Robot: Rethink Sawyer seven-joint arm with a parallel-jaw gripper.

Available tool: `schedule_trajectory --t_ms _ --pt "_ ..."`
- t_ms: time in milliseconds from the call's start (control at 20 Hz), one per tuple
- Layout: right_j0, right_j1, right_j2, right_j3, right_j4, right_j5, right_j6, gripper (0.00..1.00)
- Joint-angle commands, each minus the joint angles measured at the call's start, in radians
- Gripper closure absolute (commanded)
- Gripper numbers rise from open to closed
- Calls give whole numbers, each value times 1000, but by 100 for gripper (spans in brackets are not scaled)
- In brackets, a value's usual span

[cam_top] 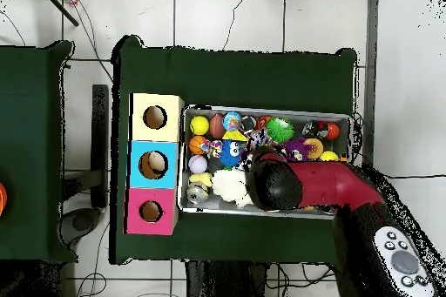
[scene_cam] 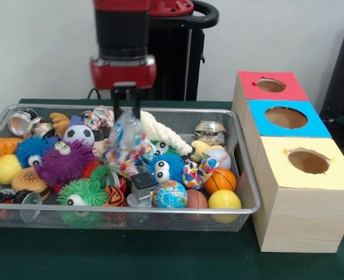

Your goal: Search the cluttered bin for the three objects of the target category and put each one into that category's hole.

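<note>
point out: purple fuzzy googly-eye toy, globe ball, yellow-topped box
purple fuzzy toy (scene_cam: 63, 162), front view, middle of its body below the eyes.
globe ball (scene_cam: 169, 195), front view, centre of its face.
yellow-topped box (scene_cam: 303, 207), front view, wooden front wall.

The arm (scene_cam: 122, 29) at the upper middle of the front view is a black cylinder banded in glossy red, ending in a red collar and two thin, seemingly black fingers (scene_cam: 117, 104).
</note>
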Motion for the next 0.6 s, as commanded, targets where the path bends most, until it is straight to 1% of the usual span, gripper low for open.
schedule_trajectory --t_ms 50,200,450,600 --pt "88 -137 -141 116 91 155 249 100" --pt "121 -141 -163 127 121 162 246 100" --pt "180 -125 -201 132 161 129 263 100" --pt "206 -116 -210 146 195 106 262 100"
